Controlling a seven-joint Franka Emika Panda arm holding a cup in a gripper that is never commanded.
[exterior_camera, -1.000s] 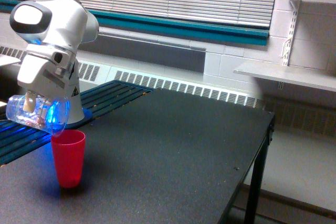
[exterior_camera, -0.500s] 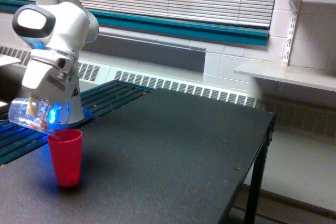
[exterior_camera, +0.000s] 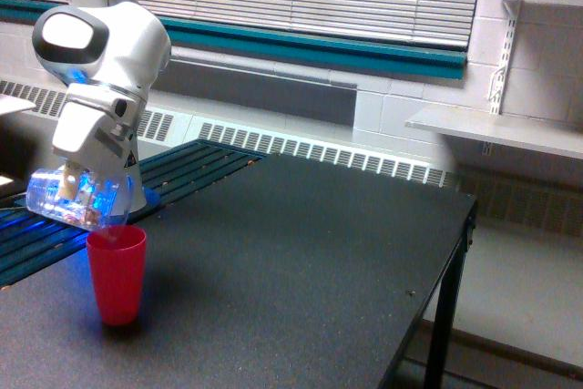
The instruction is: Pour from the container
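Note:
The clear plastic container (exterior_camera: 73,199) lies tipped almost on its side in the air, its mouth toward the exterior view's right and just above the rim of the red cup (exterior_camera: 117,275). Blue light glows through it. My gripper (exterior_camera: 75,187) is shut on the container, coming down from the white arm (exterior_camera: 96,70) above. The red cup stands upright on the black table (exterior_camera: 291,261) near the view's left. Whether pieces are falling is too small to tell.
A dark slatted surface (exterior_camera: 55,230) with a blue rim lies behind the cup at the left. The table's right edge drops off near a black leg (exterior_camera: 444,316). White wall shelves (exterior_camera: 496,129) hang at the right, with blinds and a radiator behind.
The gripper and container have shifted slightly right and up, and the container's mouth now sits over the red cup. The cup stays in about the same place.

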